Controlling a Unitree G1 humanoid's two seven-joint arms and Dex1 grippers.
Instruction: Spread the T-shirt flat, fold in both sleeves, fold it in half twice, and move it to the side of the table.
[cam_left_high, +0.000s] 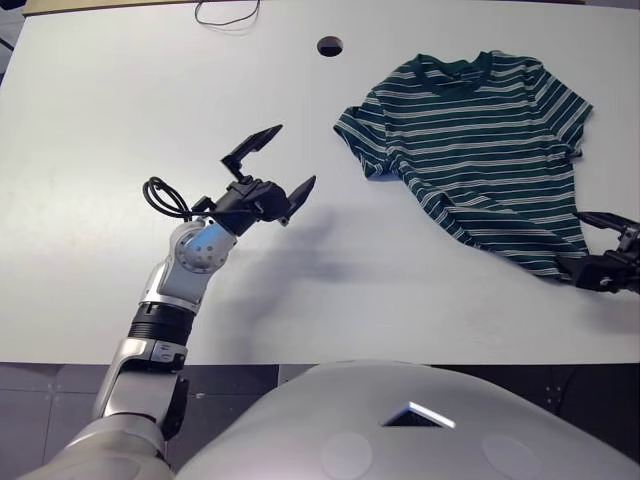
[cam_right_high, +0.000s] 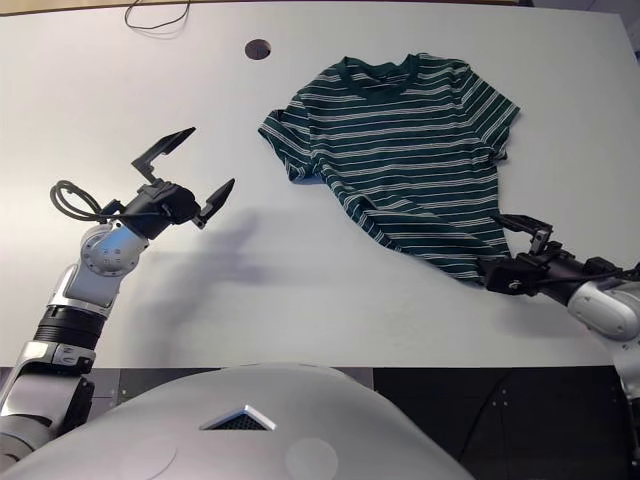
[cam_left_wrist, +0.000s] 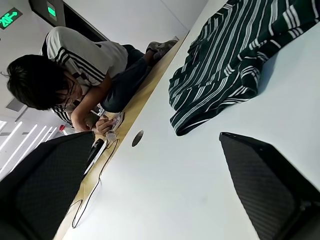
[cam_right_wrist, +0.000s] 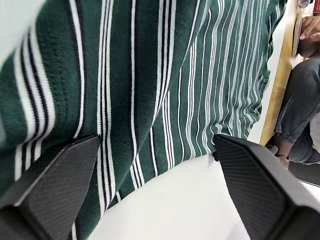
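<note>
A dark green T-shirt (cam_left_high: 480, 140) with white stripes lies on the white table (cam_left_high: 130, 120) at the back right, collar toward the far edge. Its near-left sleeve (cam_right_high: 290, 140) is bunched and its lower hem runs slanted. My right gripper (cam_right_high: 490, 245) stands open at the shirt's near right hem corner, and in the right wrist view the striped cloth (cam_right_wrist: 150, 75) lies between its fingers (cam_right_wrist: 50, 185). My left gripper (cam_left_high: 293, 157) hangs open above bare table, well left of the shirt, with nothing in it. The left wrist view shows the shirt (cam_left_wrist: 235, 65) ahead of it.
A round cable hole (cam_left_high: 329, 45) sits in the table near the far edge, left of the shirt. A thin black cable (cam_left_high: 225, 12) lies at the far edge. The table's left half and front strip are bare white surface.
</note>
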